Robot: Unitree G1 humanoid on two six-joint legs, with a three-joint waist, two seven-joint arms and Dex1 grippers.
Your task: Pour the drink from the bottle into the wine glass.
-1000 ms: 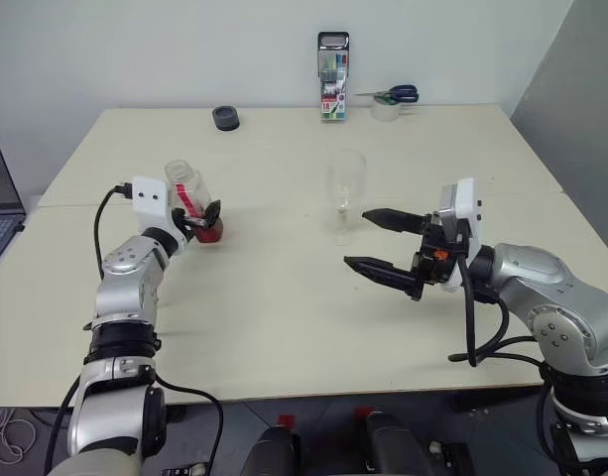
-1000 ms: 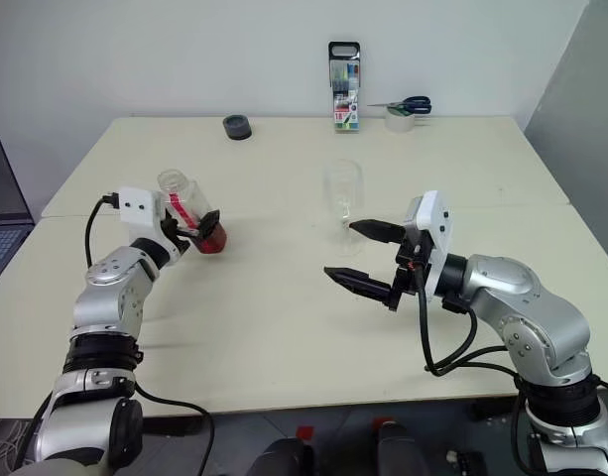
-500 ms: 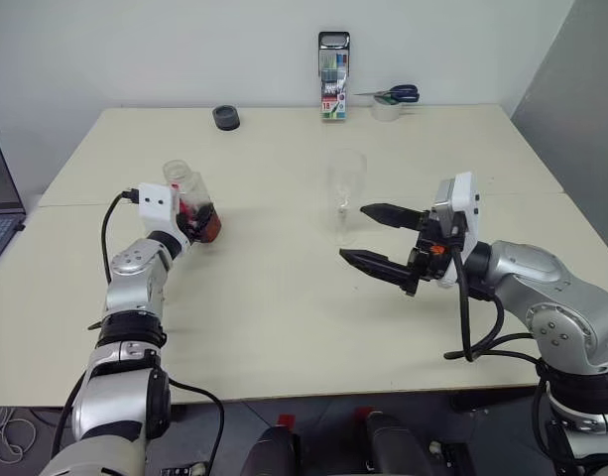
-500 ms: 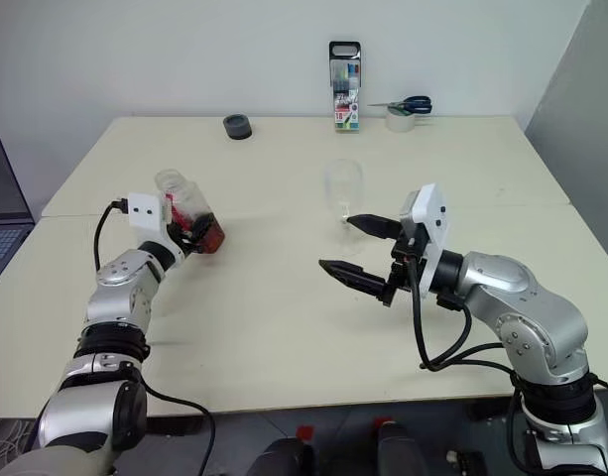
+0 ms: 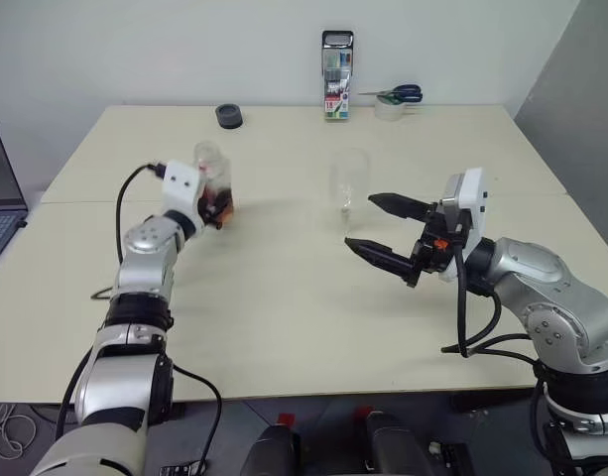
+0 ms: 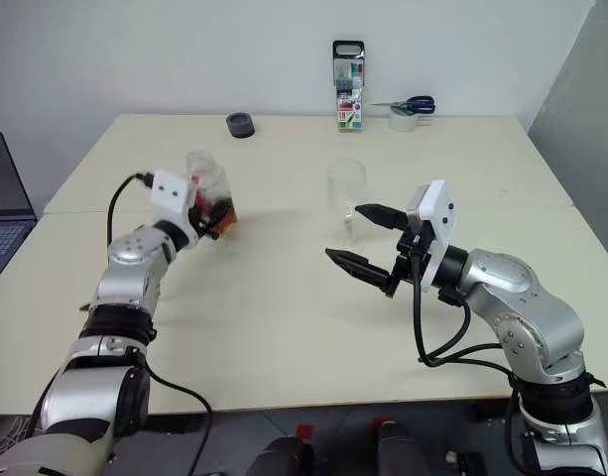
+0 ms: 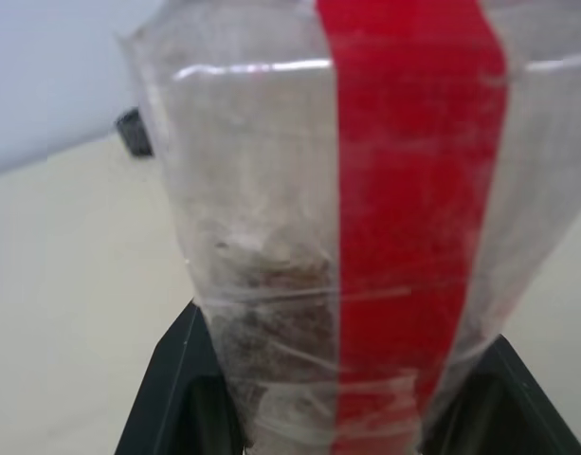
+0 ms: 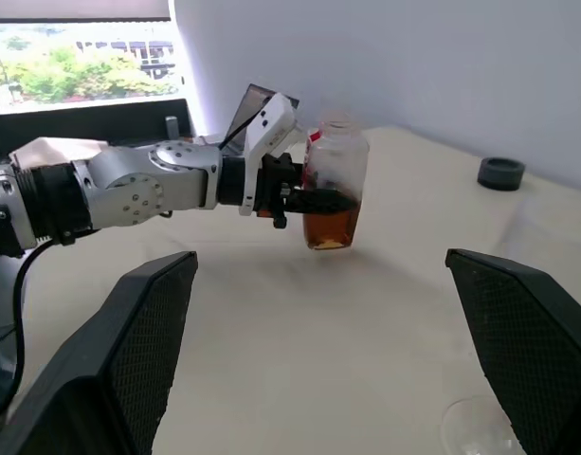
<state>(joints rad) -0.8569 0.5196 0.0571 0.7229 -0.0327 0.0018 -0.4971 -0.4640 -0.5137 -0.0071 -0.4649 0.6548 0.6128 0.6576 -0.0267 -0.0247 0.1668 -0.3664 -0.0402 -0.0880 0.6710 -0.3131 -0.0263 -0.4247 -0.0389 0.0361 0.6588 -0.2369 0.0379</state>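
The right hand (image 5: 381,235) is carried low over the near-centre tabletop (image 5: 284,317), fingers spread wide and empty, directed toward the wine glass (image 5: 347,188), which stands upright just beyond them. The glass is judged fragile and top-heavy on its thin stem; if steadying is required, the stem or lower bowl is the recommended hold, with light pressure.

Farther left, the bottle (image 6: 212,193) is held clear of the tabletop by the left hand (image 6: 212,211), whose fingers are pinched on its lower body. Its long axis is near vertical, the open neck pointing up. The drink (image 8: 330,226) is gathered in the bottom portion. The thin plastic wall is judged light, pliable and somewhat slippery; excessive squeeze may deform it. The bottle is well apart from the glass.
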